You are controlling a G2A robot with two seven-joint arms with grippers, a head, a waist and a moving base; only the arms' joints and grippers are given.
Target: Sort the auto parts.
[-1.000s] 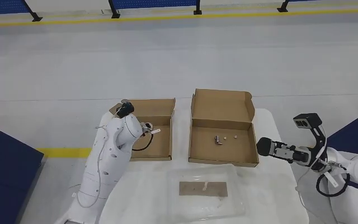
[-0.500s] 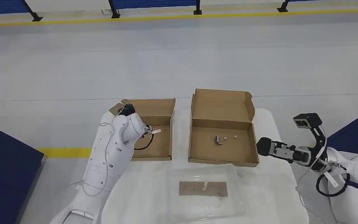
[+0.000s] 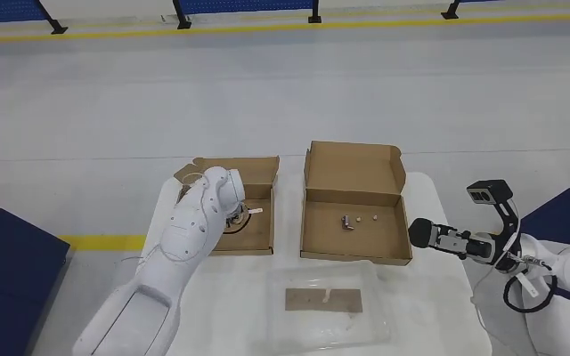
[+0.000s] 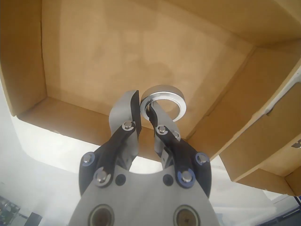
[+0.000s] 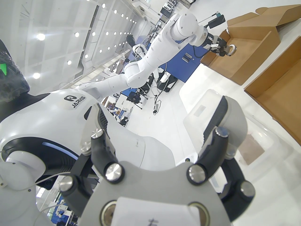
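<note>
metal ring (image 4: 162, 90) hangs over the left cardboard box (image 4: 94, 48), clamped by the left gripper (image 4: 143, 106) with one finger through its hole and one outside. best next move, probably: lower it flat near the floor, then release. right gripper (image 3: 417, 233) sits spread wide beside the right box (image 3: 354, 245). count: one ring, two boxes, three small parts (image 3: 347, 222), one clear tray (image 3: 374, 329).
</note>
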